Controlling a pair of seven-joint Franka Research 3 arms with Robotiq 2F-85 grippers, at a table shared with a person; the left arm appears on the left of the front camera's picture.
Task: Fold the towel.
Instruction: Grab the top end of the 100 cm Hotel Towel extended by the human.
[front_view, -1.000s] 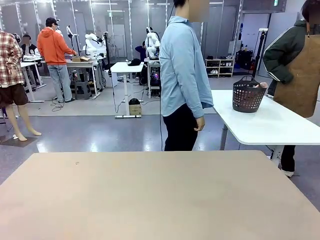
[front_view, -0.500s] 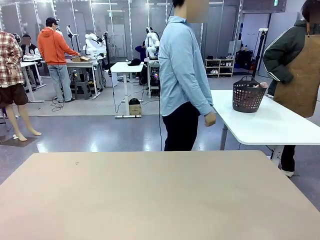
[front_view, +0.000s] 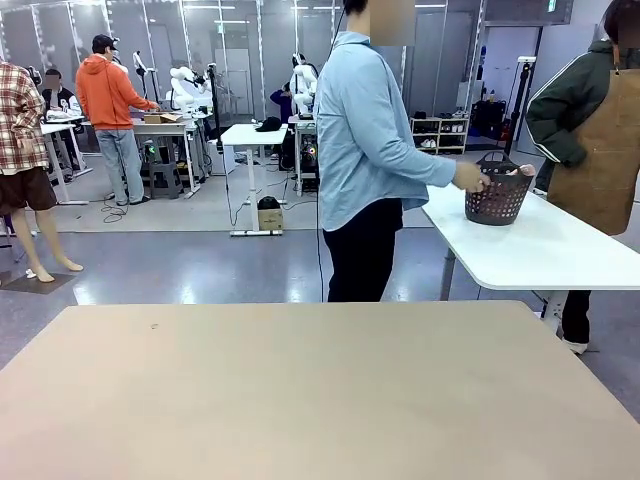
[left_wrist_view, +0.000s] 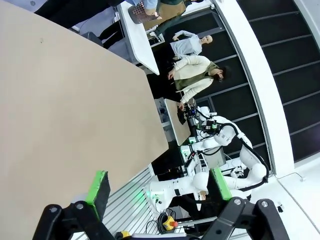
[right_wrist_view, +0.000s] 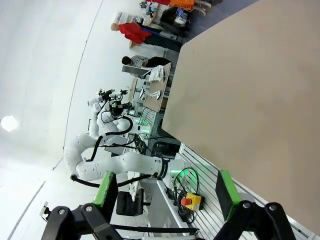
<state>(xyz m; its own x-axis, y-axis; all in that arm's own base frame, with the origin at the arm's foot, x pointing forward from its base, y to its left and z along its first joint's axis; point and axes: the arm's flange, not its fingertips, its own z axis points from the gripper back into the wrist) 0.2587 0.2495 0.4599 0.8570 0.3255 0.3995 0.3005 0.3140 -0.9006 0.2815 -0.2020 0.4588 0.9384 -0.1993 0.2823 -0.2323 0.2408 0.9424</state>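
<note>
A dark basket (front_view: 498, 198) stands on the white side table (front_view: 540, 250) at the far right. A salmon-pink bit of the towel (front_view: 524, 171) peeks over its rim; the rest is hidden inside. A person in a light blue shirt (front_view: 370, 130) has a hand (front_view: 468, 177) on the basket's near rim. In the left wrist view my left gripper (left_wrist_view: 160, 185) is open above the tan table (left_wrist_view: 75, 100), holding nothing. My right gripper (right_wrist_view: 166, 190) is likewise open and bare in the right wrist view.
The broad tan table (front_view: 320, 400) lies in front of me with nothing on it. A second person in a brown apron (front_view: 600, 140) stands behind the white table. The basket (left_wrist_view: 142, 9) shows small at the top of the left wrist view.
The person in the blue shirt has swung an arm up from their side and taken hold of the basket's rim. Both grippers stay as they were.
</note>
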